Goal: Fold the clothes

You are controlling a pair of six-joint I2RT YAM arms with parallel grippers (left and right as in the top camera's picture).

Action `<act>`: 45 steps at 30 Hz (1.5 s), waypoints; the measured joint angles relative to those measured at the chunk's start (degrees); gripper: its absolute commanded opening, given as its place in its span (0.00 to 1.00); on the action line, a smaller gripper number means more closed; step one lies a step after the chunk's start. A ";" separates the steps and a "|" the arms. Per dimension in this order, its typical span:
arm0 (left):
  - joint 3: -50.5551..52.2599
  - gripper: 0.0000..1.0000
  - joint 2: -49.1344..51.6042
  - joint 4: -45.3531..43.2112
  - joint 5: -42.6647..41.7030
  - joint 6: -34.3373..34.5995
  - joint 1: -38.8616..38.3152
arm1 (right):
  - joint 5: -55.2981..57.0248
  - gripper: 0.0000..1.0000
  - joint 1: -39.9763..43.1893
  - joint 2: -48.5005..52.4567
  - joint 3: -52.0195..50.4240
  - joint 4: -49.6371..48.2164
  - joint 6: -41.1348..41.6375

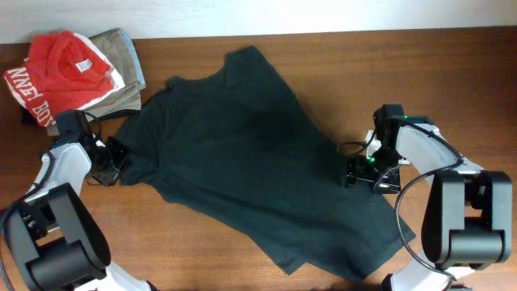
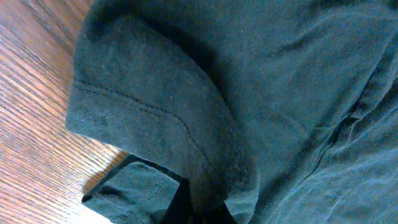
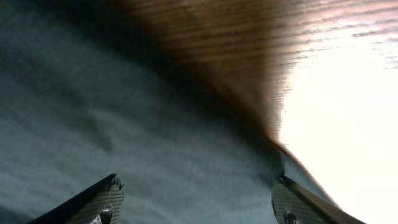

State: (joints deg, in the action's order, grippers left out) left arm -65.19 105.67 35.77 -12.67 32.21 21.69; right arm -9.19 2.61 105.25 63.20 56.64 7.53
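The very dark green-black T-shirt [image 1: 242, 162] lies spread out diagonally across the wooden table, plain side up; its white letters are hidden. My left gripper [image 1: 113, 158] is at the shirt's left sleeve. In the left wrist view the hemmed sleeve [image 2: 143, 106] rises in a fold, and the gripper [image 2: 205, 211] is shut on a pinch of it. My right gripper [image 1: 355, 171] is at the shirt's right edge. In the right wrist view its fingers [image 3: 198, 183] are wide open just over the dark fabric [image 3: 155, 137], close to where the cloth meets the bare wood.
A red shirt with white lettering [image 1: 56, 69] lies on a folded khaki garment [image 1: 121, 48] at the back left corner, just behind my left arm. The table's far edge [image 1: 323, 32] runs along the top. Bare wood [image 1: 202, 259] shows in front of the shirt.
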 measured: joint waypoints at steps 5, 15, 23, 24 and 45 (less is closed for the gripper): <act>0.00 0.01 0.00 0.04 0.00 0.00 0.00 | 0.59 0.45 0.00 1.01 -0.39 -1.31 1.55; 0.00 0.01 0.00 0.02 0.00 0.00 0.00 | 1.88 0.04 -0.76 -0.42 -2.69 -6.56 6.95; 0.00 0.01 0.00 -1.07 -3.26 0.04 0.00 | 2.08 0.04 -2.14 2.82 9.77 -3.98 10.01; 0.00 0.01 0.00 -1.20 -3.89 0.07 0.00 | 2.05 0.04 -2.14 3.04 16.79 -3.34 10.25; 0.00 0.01 0.00 -1.31 -5.92 0.22 -3.15 | 2.10 1.00 -2.32 5.20 43.15 19.32 9.14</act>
State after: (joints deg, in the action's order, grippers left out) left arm -65.19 105.67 34.46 -18.59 32.42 18.55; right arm -7.09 0.30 110.45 106.34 75.96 16.67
